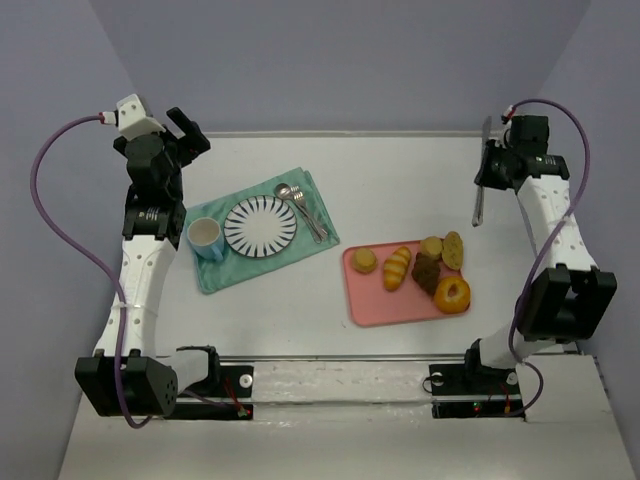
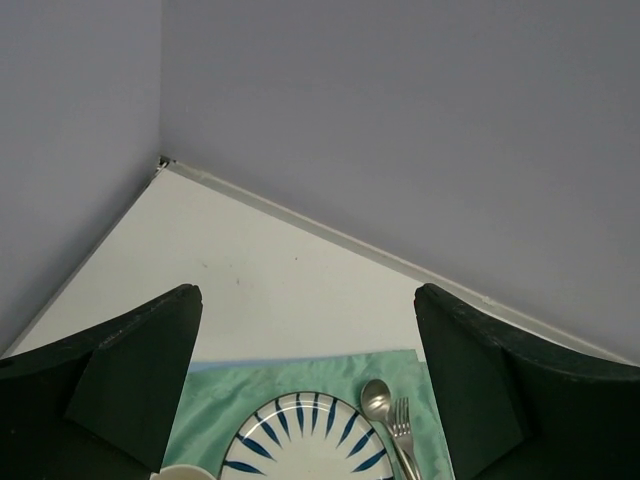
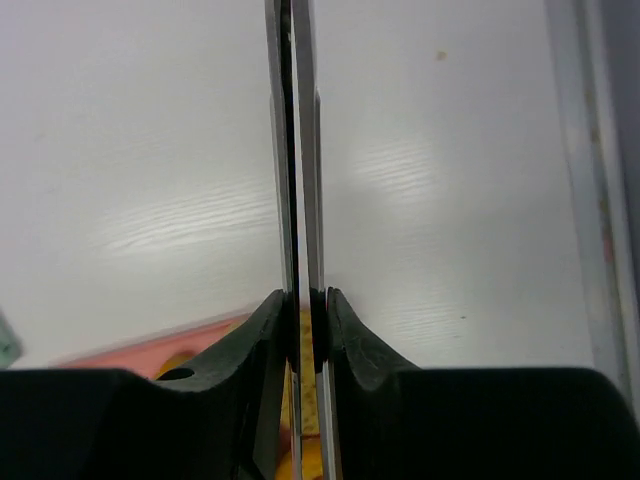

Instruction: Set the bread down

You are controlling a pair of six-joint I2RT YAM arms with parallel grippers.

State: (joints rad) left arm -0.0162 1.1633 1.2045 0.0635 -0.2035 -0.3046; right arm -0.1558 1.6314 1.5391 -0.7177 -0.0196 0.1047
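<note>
The bread, a small round golden bun (image 1: 364,260), lies at the left end of the pink tray (image 1: 372,306). My right gripper (image 1: 487,175) hovers at the far right of the table, beyond the tray, shut on a pair of long metal tongs (image 1: 481,205). In the right wrist view the gripper (image 3: 303,300) presses the two tong blades (image 3: 306,150) almost together. My left gripper (image 1: 190,135) is open and empty at the far left, behind the striped plate (image 1: 260,227). In the left wrist view the gripper (image 2: 308,300) is wide apart above the plate (image 2: 305,445).
The tray also holds a striped yellow roll (image 1: 398,268), a brown piece (image 1: 427,272), a round biscuit, a long oval piece and an orange ring doughnut (image 1: 452,294). A teal mat (image 1: 225,272) carries the plate, a blue cup (image 1: 206,237), and a spoon and fork (image 1: 300,208).
</note>
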